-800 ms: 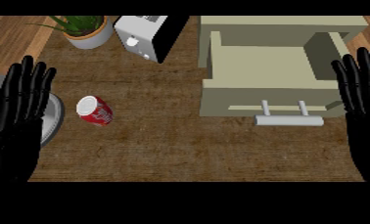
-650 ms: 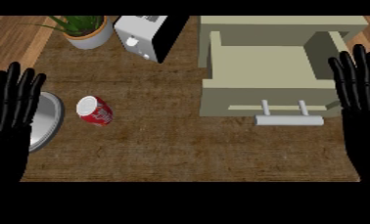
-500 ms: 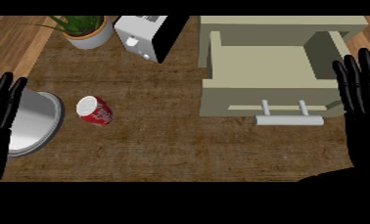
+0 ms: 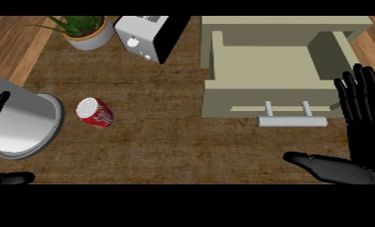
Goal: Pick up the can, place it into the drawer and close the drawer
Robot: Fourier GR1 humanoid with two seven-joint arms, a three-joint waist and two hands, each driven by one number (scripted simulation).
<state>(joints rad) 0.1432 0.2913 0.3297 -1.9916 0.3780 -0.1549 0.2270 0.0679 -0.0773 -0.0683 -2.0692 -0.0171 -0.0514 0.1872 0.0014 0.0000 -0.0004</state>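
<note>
Head view: the can (image 4: pixel 96 113) stands upright at the left of centre on the brown counter (image 4: pixel 168 137), red with white markings too small to read, its silver end turned up. Just to its left, apart from it, stands a large metal pot (image 4: pixel 26 122) at the left edge. The drawer (image 4: pixel 275 75) is pulled open in the upper right, a pale box with a bare inside and a bar handle (image 4: pixel 291 120) on its front, below centre right. The can is well apart from the drawer.

In the upper left sits a potted plant (image 4: pixel 84 30) in a pale pot; next to it, at top centre, a white and black toaster (image 4: pixel 150 35) with a round knob, no lettering legible.

The right hand (image 4: pixel 357 122) shows along the right edge, fingers straight and spread, pointing up, thumb stretched out to the left in the lower right; it holds nothing. Of the left hand (image 4: pixel 15 177) only the thumb shows at the lower left corner and a fingertip at the left edge above it, so its fingers cannot be judged.
</note>
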